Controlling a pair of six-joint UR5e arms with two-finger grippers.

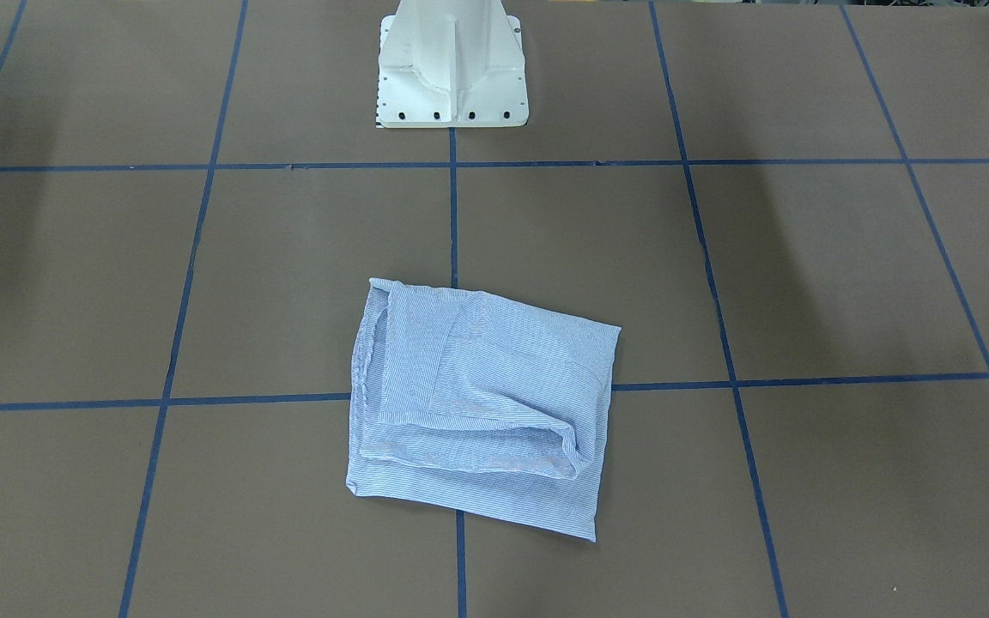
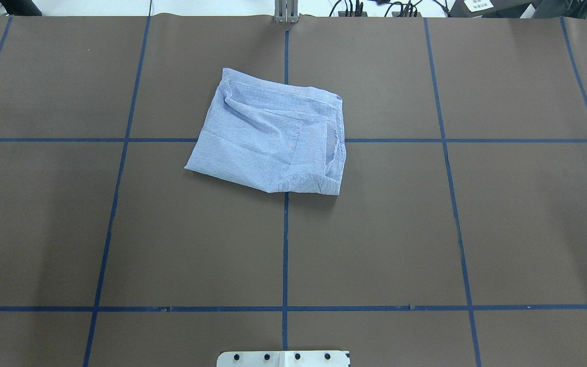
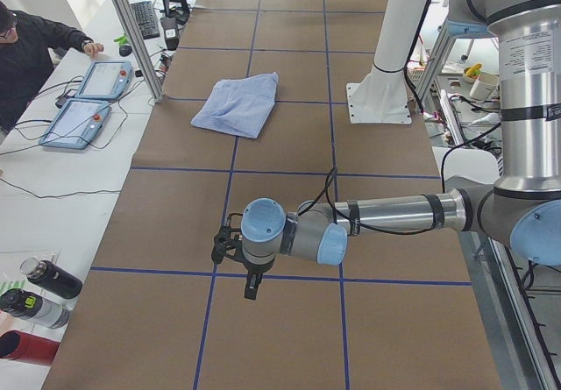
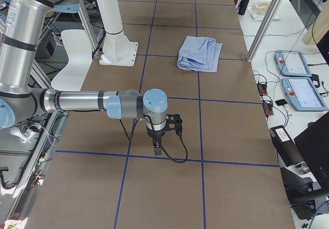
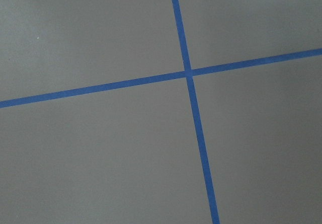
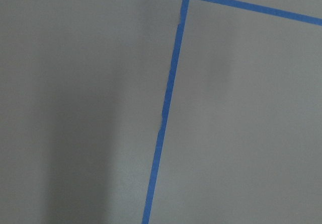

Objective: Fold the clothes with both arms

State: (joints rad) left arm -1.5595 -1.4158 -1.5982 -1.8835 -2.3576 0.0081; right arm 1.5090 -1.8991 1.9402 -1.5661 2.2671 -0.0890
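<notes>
The light blue striped shirt [image 1: 477,403] lies folded into a rough rectangle in the middle of the brown table, across a blue tape cross; it also shows in the overhead view [image 2: 273,137] and in both side views [image 3: 237,105] [image 4: 200,54]. My left gripper [image 3: 251,287] hangs over the table far from the shirt, pointing down. My right gripper [image 4: 157,147] hangs likewise at the other end. Neither touches the shirt. I cannot tell whether they are open or shut. Both wrist views show only bare table and tape.
The white pedestal base [image 1: 453,77] stands at the robot's edge of the table. Blue tape lines [image 2: 285,229] divide the brown table. A person [image 3: 26,53] and tablets [image 3: 92,96] are at a side bench. Bottles [image 3: 39,294] stand beside the table's end.
</notes>
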